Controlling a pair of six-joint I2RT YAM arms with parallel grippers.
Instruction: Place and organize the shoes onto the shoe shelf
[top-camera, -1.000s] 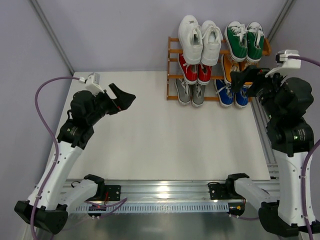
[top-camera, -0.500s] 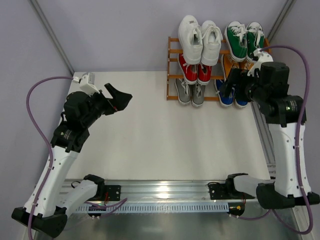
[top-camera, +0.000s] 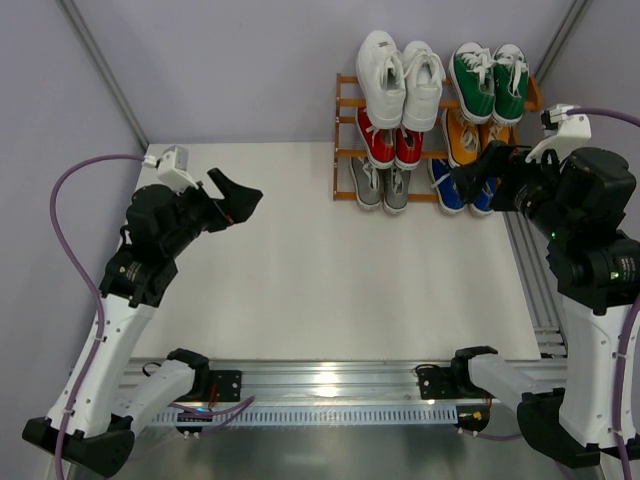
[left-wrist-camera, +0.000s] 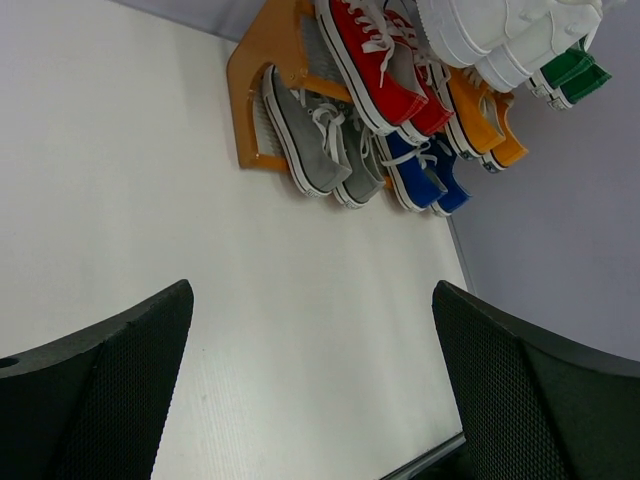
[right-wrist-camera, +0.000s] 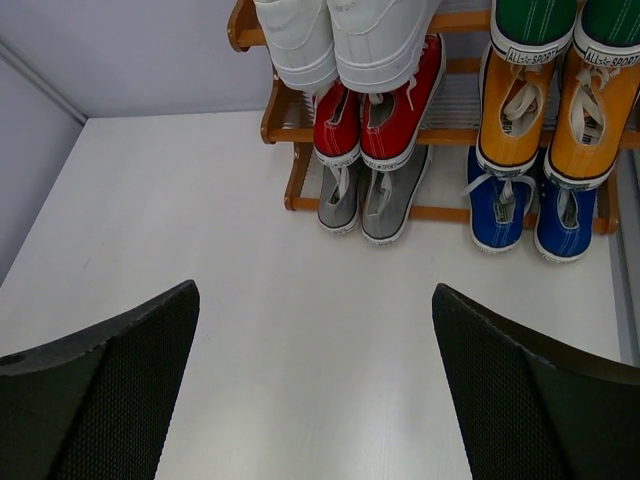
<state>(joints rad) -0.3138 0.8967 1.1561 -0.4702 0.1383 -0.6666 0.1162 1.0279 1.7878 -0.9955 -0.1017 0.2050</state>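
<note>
The shoe shelf (top-camera: 345, 150) stands at the table's far right edge with all the shoes on it. White (top-camera: 400, 75) and green (top-camera: 490, 80) pairs fill the top tier, red (top-camera: 390, 140) and orange (top-camera: 465, 135) the middle, grey (top-camera: 378, 185) and blue (top-camera: 462, 195) the bottom. My left gripper (top-camera: 240, 195) hovers open and empty over the table's left side, well away from the shelf (left-wrist-camera: 250, 80). My right gripper (top-camera: 478, 172) hangs open and empty just in front of the blue pair (right-wrist-camera: 525, 210) and faces the shelf (right-wrist-camera: 300, 165).
A metal rail (top-camera: 530, 280) runs along the table's right edge beside my right arm. Grey walls close off the back and sides. White tabletop (top-camera: 330, 270) lies between the two arms.
My right arm swung in towards the shelf front and then drew back to the right. My left gripper rose slightly and moved left. Both stayed open, and no shoe moved.
</note>
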